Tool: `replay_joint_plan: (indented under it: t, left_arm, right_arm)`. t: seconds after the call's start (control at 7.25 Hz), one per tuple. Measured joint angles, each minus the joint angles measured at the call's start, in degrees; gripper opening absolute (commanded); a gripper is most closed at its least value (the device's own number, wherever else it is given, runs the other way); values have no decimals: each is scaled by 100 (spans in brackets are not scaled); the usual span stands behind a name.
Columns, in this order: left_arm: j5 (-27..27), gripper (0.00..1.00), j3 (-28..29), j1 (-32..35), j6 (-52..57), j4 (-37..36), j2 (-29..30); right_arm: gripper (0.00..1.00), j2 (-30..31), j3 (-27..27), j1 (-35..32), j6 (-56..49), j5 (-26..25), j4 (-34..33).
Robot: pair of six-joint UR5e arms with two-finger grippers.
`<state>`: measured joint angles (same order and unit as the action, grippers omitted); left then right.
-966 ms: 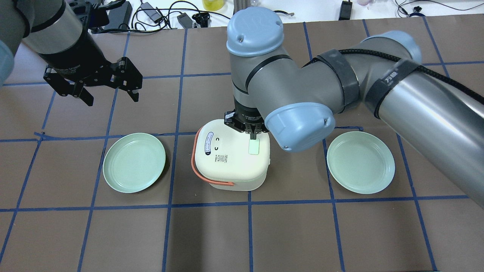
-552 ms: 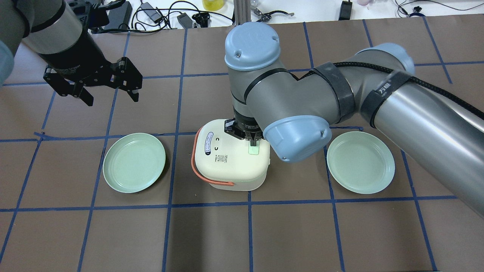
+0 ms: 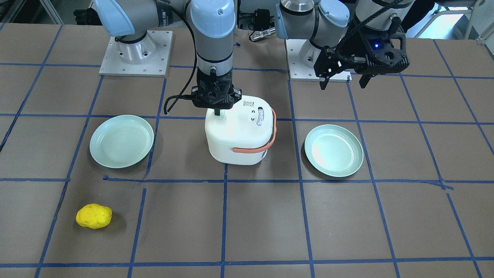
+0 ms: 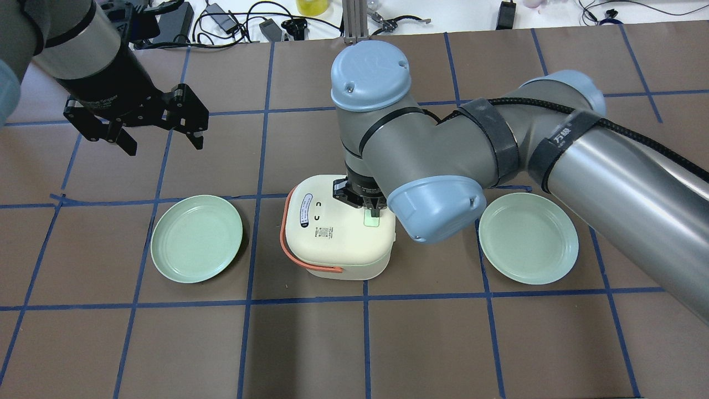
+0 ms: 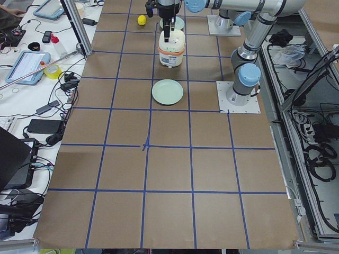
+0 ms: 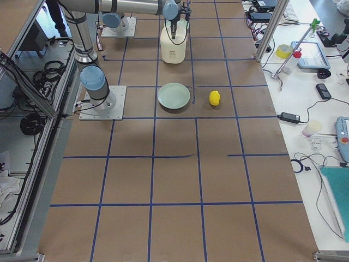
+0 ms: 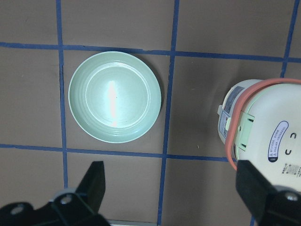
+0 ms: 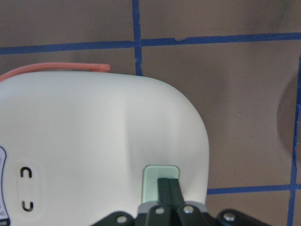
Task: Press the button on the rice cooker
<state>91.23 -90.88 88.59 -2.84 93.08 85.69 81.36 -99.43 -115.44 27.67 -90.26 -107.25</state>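
Note:
A cream rice cooker with a salmon handle stands mid-table; it also shows in the front view and the left wrist view. Its pale green button lies on the lid near one edge, also seen from overhead. My right gripper is shut, its fingertips together and down on the button; overhead it stands straight above the lid. My left gripper is open and empty, hovering well away over the far left of the table, also seen in the front view.
Two pale green plates flank the cooker: one on my left, also under the left wrist camera, and one on my right. A yellow lumpy object lies just beyond the plate on my right. Cables and clutter sit beyond the far edge.
My right gripper has come down onto the lid and shifted slightly over the green button, covering more of it. The left arm has not moved.

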Motion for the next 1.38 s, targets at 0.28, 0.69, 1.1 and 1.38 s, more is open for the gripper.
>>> replay_joint_plan:
  t: [0.28, 0.69, 1.1, 1.38]
  left_arm:
    - [0, 100, 0, 0, 2, 0, 0]
    - [0, 100, 0, 0, 0, 0, 0]
    - [0, 100, 0, 0, 3, 0, 0]
    - [0, 100, 0, 0, 3, 0, 0]
  right_arm:
    - [0, -27, -9, -4, 9, 21, -68]
    - [74, -20, 21, -4, 14, -4, -50]
    - [99, 137, 508, 202, -29, -167, 107]
    - [100, 203, 994, 781, -526, -197, 493]
